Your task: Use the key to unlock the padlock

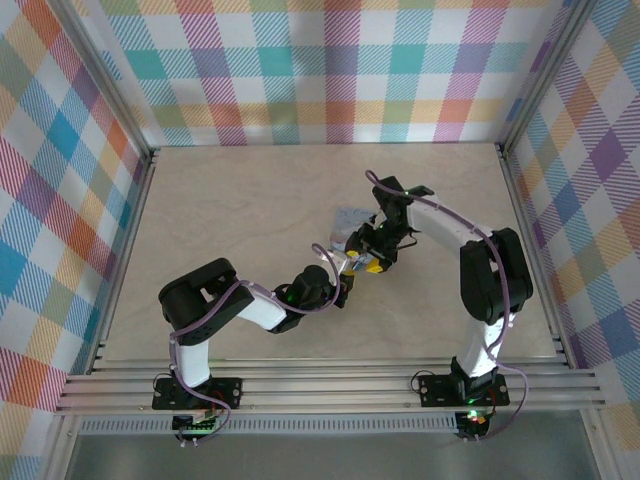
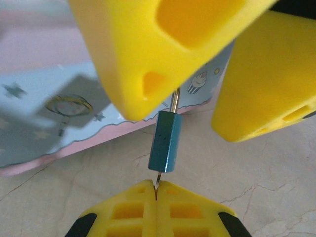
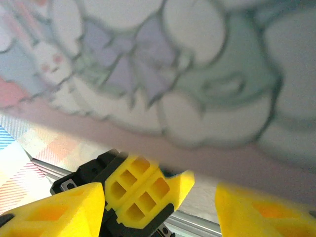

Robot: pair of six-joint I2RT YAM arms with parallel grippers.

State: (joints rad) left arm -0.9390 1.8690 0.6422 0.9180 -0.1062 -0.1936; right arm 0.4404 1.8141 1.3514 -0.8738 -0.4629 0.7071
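Status of work, taken from the left wrist camera.

The left gripper has its jaws pressed flat together on the key, of which a thin dark sliver stands out from between the pads. The sliver runs straight up into the lower end of the padlock, a small blue-black block held clear of the table and just in front of the edge of the pale-blue cartoon tin. Insertion therefore reads as done.

The right gripper sits directly over the lock with its yellow fingers well apart. The block is not between them. The shackle rises as a bright pin and passes behind the nearer finger (its upper end is covered there), so I cannot tell whether it rests against that finger or has come free of the body.

Judgement: the alignment and entry stages are complete. Turning the key and releasing the shackle are not confirmed. With the right jaws apart, the lock appears to hang on the key alone, and any turn risks spinning the whole block unless it is braced.
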